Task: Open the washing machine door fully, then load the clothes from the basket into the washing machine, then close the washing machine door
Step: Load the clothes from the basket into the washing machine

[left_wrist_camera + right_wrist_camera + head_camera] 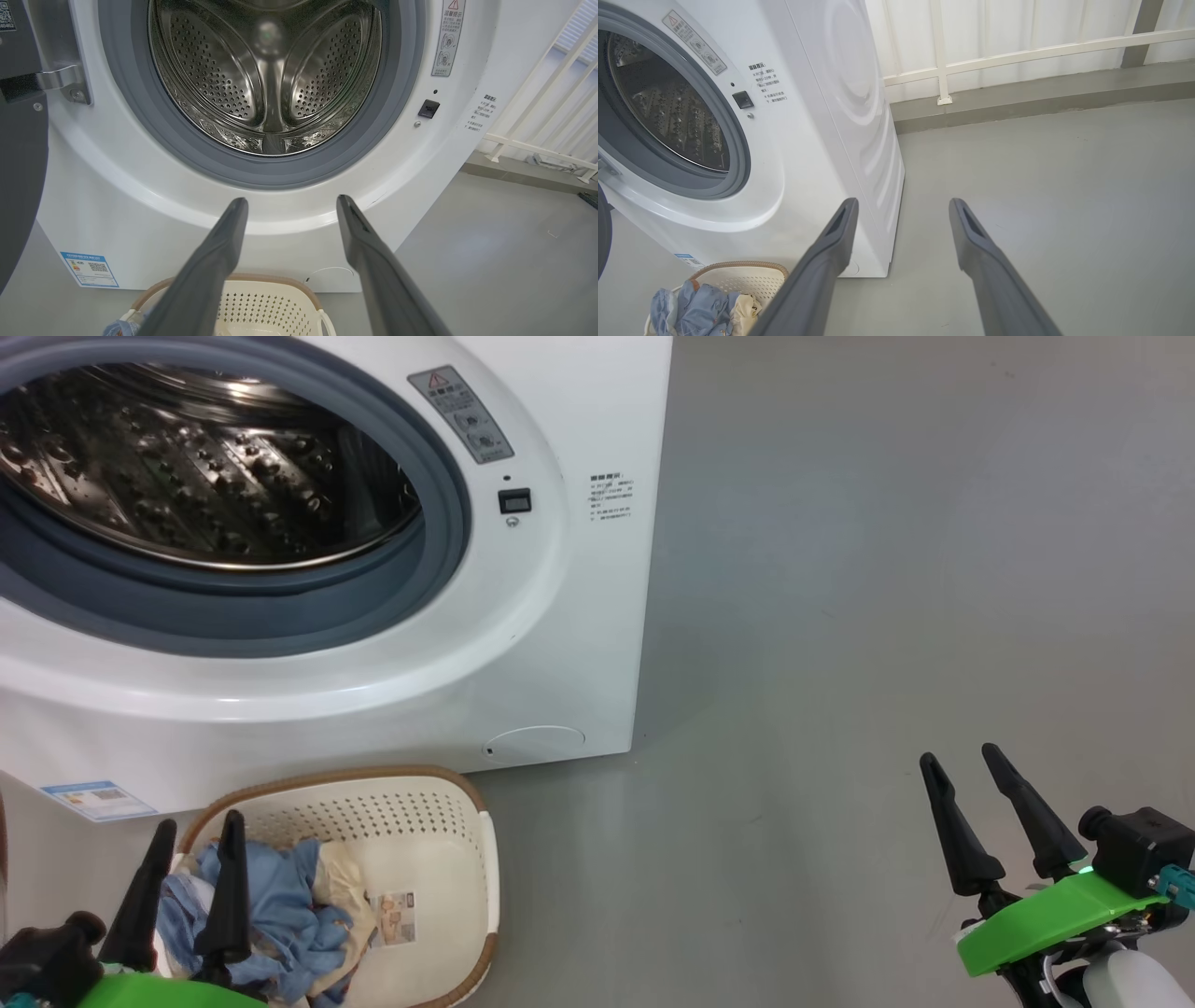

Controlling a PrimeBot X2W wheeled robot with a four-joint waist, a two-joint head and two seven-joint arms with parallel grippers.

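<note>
The white washing machine (pixel 560 616) stands with its steel drum (pixel 266 79) exposed and nothing inside. Its door (pixel 18 186) is swung out to the left, a dark edge in the left wrist view. On the floor in front sits the cream basket (pixel 392 812), holding the light blue and cream clothes (pixel 280 905). My left gripper (pixel 199 821) hovers open over the basket's left side, above the clothes, touching nothing. My right gripper (pixel 959 756) hangs open and empty over bare floor, well right of the washer. From the right wrist, the basket (pixel 752 284) and clothes (pixel 691 308) lie at lower left.
Grey floor (pixel 887 569) stretches to the right of the machine. A white railing (pixel 1017 51) on a low kerb runs behind. A blue energy sticker (pixel 88 268) and round service cap (pixel 534 744) mark the washer's lower front.
</note>
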